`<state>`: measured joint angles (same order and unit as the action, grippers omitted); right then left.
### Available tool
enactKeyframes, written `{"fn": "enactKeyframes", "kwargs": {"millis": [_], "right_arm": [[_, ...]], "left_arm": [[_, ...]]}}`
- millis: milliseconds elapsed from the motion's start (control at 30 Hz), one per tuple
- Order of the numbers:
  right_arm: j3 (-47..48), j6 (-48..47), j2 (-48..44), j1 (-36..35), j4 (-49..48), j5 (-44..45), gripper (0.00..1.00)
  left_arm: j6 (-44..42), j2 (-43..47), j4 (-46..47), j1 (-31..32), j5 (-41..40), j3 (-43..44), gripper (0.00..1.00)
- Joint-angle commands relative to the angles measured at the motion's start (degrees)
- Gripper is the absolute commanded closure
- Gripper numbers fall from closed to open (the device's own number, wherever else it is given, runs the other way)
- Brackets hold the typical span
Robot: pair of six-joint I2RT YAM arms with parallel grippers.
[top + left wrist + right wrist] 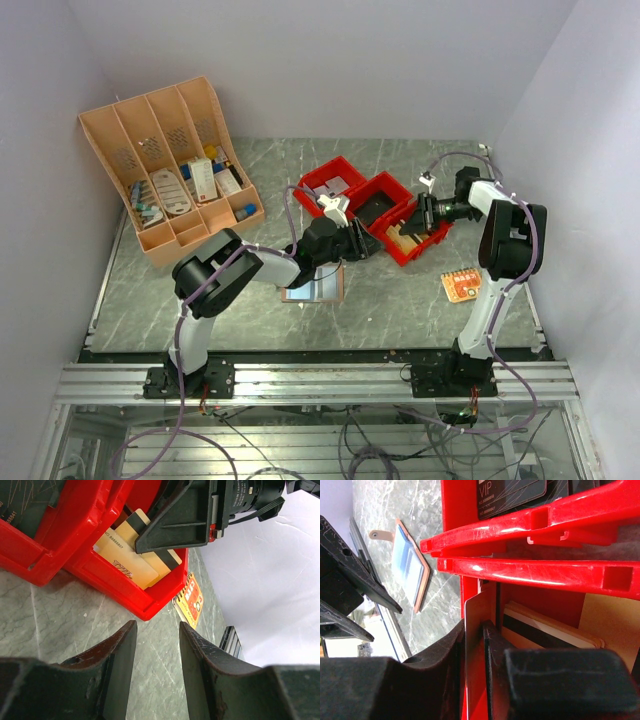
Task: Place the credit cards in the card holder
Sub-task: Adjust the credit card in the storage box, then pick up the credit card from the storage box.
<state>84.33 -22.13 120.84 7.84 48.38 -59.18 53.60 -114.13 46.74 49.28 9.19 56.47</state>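
Right hand [474, 632] in the bin [530, 572] flanks a card [472, 611], grip unclear: pinch firmly before lifting; left hand [157, 626] spread beside it

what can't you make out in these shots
- Face of the thin white card, and whether the right gripper pinches it: right wrist view, edge-on between the fingers.
- Small orange spiral notebook: left wrist view, print too small, corner behind the red plastic bin.
- Pockets of the open tan leather card holder: top view, too small, left arm overlapping.
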Motion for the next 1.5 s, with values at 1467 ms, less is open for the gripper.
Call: {"fn": "enactKeyframes", "kwargs": {"millis": [1467], "right_arm": [[-6.31, 4.10, -16.78, -10.61, 1.55, -25.92, 1.00]], "left_arm": [[0.36, 45.54, 11.09, -5.25, -6.13, -39.02, 0.20]]}}
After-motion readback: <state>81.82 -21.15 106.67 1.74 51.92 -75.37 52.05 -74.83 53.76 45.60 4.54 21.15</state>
